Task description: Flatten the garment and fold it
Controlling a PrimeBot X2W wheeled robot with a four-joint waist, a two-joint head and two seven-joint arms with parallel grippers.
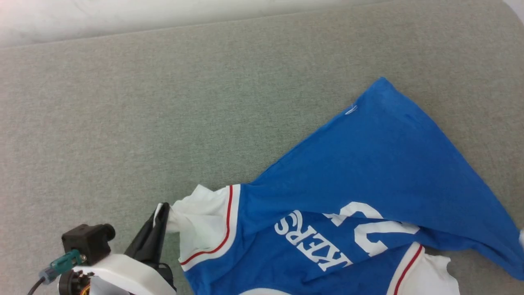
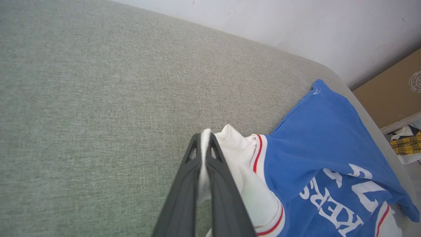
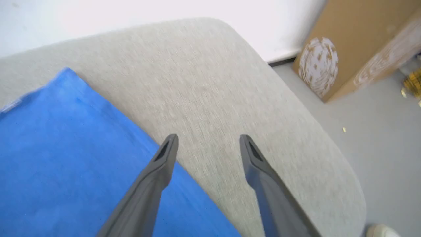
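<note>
Where the worktop [image 1: 123, 123] comes nearest the robot, at the near left, the left end effector [image 1: 163, 211] has its two dark fingers [image 2: 185, 191] pressed together on the tip of a white sleeve [image 1: 200, 221], pinching the cloth so that a thin strip of white shows between them in the left wrist view; the sleeve is bunched and drawn leftward toward that grip, its red-striped trim [image 1: 227, 229] curving beside the blue body; the garment [image 1: 368, 164] lies on the near right part of the grey-green worktop, lettered side up, with white lettering ending in "KERS" [image 1: 313, 241] and part of a white numeral [image 1: 368, 229] reading upside down from the robot's side; a second white sleeve [image 1: 430, 274] with the same red stripe lies at the near right of the head view; from there the blue cloth spreads out and narrows to a corner [image 1: 382, 84] pointing far and right, with a few creases along its right side; the right end effector [image 3: 209, 138] is over the garment's right edge, fingers spread wide with nothing between them, one over blue cloth and the other over bare fabric near the worktop's rounded corner; beyond that corner are a grey floor [image 3: 378, 148] and a brown cardboard box [image 3: 348, 42]; at the far side a pale wall [image 2: 296, 23] stands behind the worktop.
</note>
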